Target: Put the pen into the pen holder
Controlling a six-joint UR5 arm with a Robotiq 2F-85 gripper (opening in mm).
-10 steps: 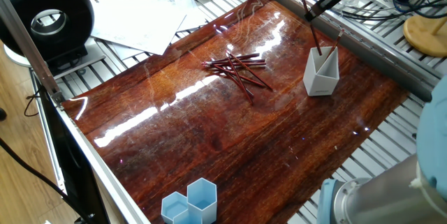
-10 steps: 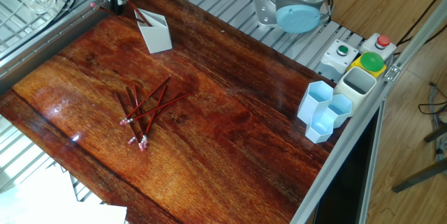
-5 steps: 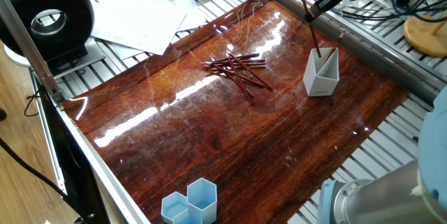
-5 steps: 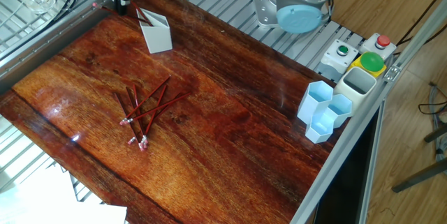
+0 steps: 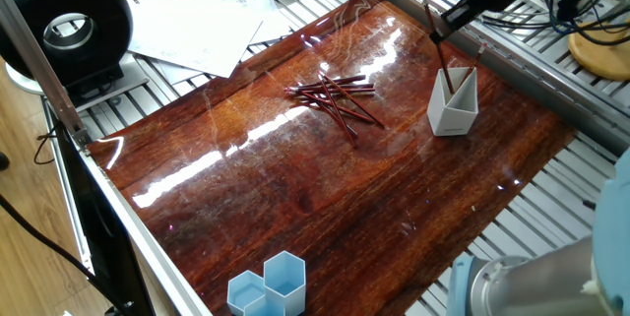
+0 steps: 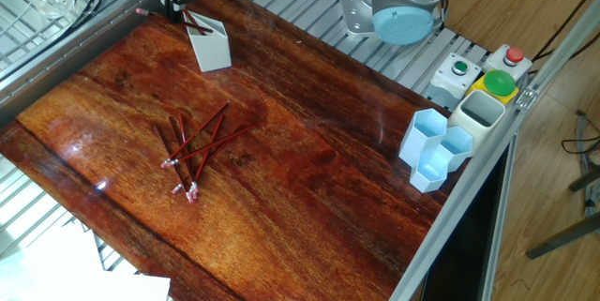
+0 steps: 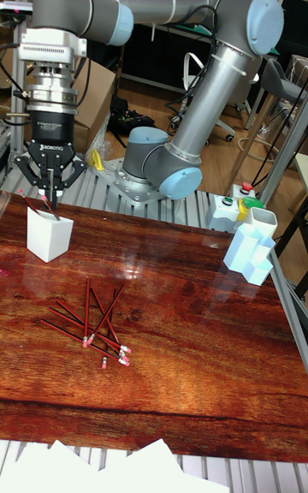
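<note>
In the tall fixed view, the gripper (image 7: 51,194) hangs at the far left, right above the holder (image 7: 47,234). Its fingers are clamped on a pen (image 7: 38,205), which leans with its pink eraser end up and out to the left and its lower end inside the holder's mouth. Next to the right, a loose pile of pens (image 7: 92,322) lies on the table (image 7: 197,347), well apart from the holder. Farthest right stand the blue cups (image 7: 250,258), which play no part here.

Compared with a second ago, the gripper has come lower and shifted a little over the holder, and less of the pen shows above the rim in one fixed view, where the pen (image 5: 439,42) slants from the gripper (image 5: 440,28) down into the holder (image 5: 453,101). That suggests the tip is well inside and the step in hand is the final lowering before release.

The pen's long axis runs steeply but not upright: in the other fixed view the pen (image 6: 159,15) tilts from the eraser at upper left down to the holder (image 6: 210,44) at lower right. At least one other pen appears to lean inside already.
</note>
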